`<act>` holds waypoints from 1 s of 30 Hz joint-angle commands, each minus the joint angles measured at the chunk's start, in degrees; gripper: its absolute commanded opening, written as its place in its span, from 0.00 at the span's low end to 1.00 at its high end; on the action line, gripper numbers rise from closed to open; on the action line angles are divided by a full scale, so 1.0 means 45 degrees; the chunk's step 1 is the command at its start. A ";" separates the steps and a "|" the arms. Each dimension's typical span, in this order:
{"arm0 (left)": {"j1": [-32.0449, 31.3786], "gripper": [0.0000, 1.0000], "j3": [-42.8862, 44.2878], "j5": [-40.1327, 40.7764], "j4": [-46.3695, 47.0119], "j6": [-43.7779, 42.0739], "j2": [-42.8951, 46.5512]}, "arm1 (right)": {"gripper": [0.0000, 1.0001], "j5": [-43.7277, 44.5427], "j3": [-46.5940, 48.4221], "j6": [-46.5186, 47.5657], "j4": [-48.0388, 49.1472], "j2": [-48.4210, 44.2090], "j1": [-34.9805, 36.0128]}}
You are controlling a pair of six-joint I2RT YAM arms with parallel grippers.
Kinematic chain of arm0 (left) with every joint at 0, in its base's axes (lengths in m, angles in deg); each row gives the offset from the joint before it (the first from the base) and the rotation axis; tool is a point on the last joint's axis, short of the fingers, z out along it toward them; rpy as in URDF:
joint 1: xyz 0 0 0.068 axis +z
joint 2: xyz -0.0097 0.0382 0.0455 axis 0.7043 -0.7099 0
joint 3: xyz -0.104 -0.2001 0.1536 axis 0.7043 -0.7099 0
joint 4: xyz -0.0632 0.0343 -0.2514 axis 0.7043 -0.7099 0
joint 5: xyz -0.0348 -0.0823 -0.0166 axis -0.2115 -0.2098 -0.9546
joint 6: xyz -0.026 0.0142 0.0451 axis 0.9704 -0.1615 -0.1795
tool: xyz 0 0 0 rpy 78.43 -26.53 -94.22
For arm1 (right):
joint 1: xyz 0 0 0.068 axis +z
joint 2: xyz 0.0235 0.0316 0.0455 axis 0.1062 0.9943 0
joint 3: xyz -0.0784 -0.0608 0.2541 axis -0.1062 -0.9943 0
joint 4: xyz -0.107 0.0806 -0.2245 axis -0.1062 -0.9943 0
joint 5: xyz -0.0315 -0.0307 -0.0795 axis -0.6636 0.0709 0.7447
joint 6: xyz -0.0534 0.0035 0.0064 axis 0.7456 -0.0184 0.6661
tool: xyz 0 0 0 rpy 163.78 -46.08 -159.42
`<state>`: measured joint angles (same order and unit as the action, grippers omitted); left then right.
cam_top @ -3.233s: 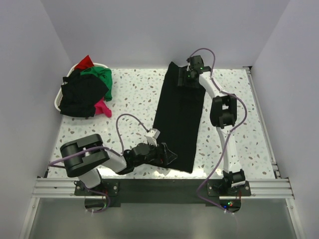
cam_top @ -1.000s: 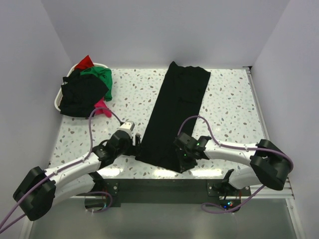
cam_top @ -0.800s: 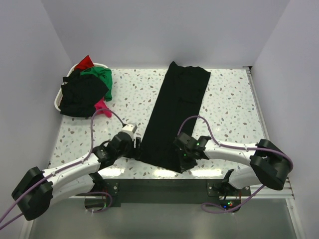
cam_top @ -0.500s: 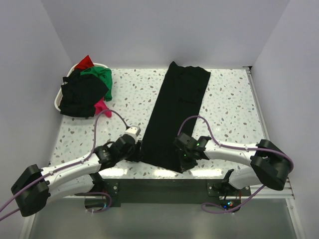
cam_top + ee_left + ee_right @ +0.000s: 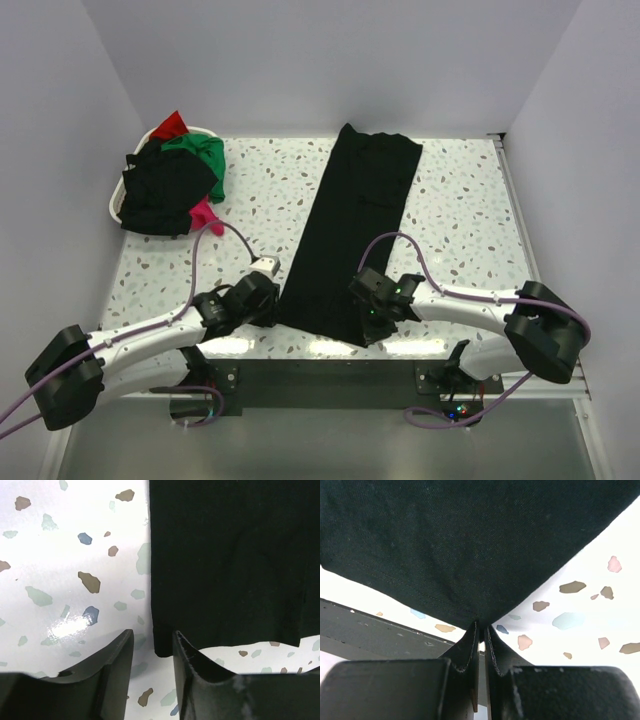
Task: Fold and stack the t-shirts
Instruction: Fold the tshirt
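One black t-shirt lies folded into a long strip down the middle of the table, from the far edge to the near edge. My left gripper sits low at its near left corner. In the left wrist view the left gripper is open, and the t-shirt's corner lies in the narrow gap between the fingertips. My right gripper is at the near right corner. Seen from the right wrist, the right gripper is shut on the t-shirt's hem, which puckers into the jaws.
A white basket stands at the far left, heaped with more t-shirts: black, green, red and pink. A dark rail runs along the table's near edge just behind both grippers.
The left gripper slid left to the shirt's near left corner and its jaws narrowed. The right gripper closed on the near right corner after moving there from the far end.
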<state>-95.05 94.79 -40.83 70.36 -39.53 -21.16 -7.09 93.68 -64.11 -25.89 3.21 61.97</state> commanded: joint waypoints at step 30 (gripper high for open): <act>-0.0076 0.00 -0.0411 -0.1113 0.3423 -0.0510 -0.0226 | 0.00 0.1657 -0.0057 -0.0613 -0.0817 -0.1476 0.0024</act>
<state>-95.10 93.35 -47.10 77.85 -40.73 -23.58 -3.59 92.89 -65.64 -27.42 -0.51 61.97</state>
